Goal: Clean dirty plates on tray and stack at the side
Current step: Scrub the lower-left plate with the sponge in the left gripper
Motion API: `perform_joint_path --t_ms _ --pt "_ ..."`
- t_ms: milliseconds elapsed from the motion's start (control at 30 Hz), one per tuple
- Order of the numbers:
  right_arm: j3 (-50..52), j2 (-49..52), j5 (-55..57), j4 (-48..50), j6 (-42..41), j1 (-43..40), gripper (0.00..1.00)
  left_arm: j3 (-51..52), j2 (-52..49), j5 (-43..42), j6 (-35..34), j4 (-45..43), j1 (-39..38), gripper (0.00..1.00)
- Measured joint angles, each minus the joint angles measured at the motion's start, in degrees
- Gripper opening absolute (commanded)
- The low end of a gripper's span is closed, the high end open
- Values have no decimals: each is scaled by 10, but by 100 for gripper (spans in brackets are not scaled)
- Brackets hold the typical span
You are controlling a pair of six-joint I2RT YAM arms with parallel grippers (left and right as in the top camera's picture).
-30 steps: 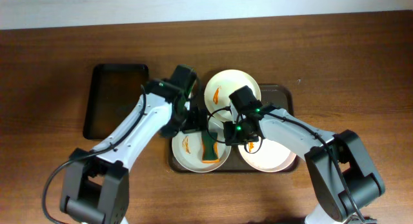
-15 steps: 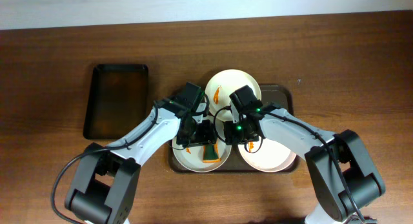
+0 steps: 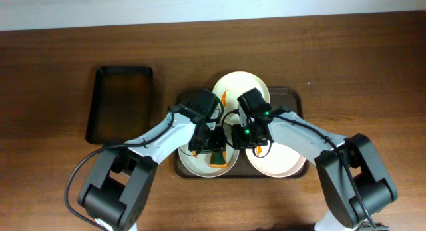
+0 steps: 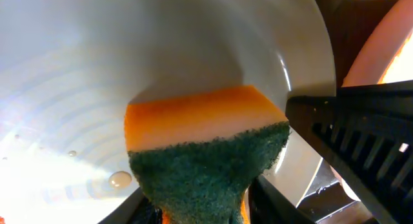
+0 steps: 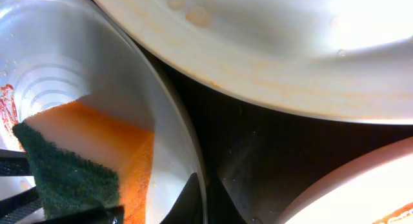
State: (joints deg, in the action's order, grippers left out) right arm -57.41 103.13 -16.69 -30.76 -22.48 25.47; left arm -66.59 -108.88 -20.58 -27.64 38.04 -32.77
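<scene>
Reaching from the near left, my left arm bends over the near-left plate (image 3: 188,162) on the tray (image 3: 294,99). The left end effector (image 3: 212,144) pinches a sponge (image 3: 217,158) lying on that plate. My right end effector (image 3: 234,140) clamps the plate's right rim, beside the far plate (image 3: 243,84) and the near-right plate (image 3: 278,162).

Overhead crisp and evenly bright, soft shadows on the tabletop (image 3: 373,71). One plate (image 3: 279,163) blown out white. Wrist close-ups go soft, glare streaking the wet plate (image 4: 97,69).
</scene>
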Motion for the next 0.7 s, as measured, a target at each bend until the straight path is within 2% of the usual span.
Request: perform_joint_path --t_ms 67,100,300,500,600,700 --pt "0 0 0 0 0 0 4 0 -4 7 -3 1 0 14" --pt "0 0 0 0 0 0 4 -1 -4 12 -3 2 0 0" --pt "0 0 -1 1 0 0 4 -7 -5 69 -18 37 8 0" --pt "0 1 -1 2 0 1 4 -18 -5 151 -31 67 55 0" --pt "0 1 -7 9 0 1 4 -28 -5 220 -33 110 73 0" --pt "0 1 -19 14 0 6 4 -60 -16 250 -33 166 77 0"
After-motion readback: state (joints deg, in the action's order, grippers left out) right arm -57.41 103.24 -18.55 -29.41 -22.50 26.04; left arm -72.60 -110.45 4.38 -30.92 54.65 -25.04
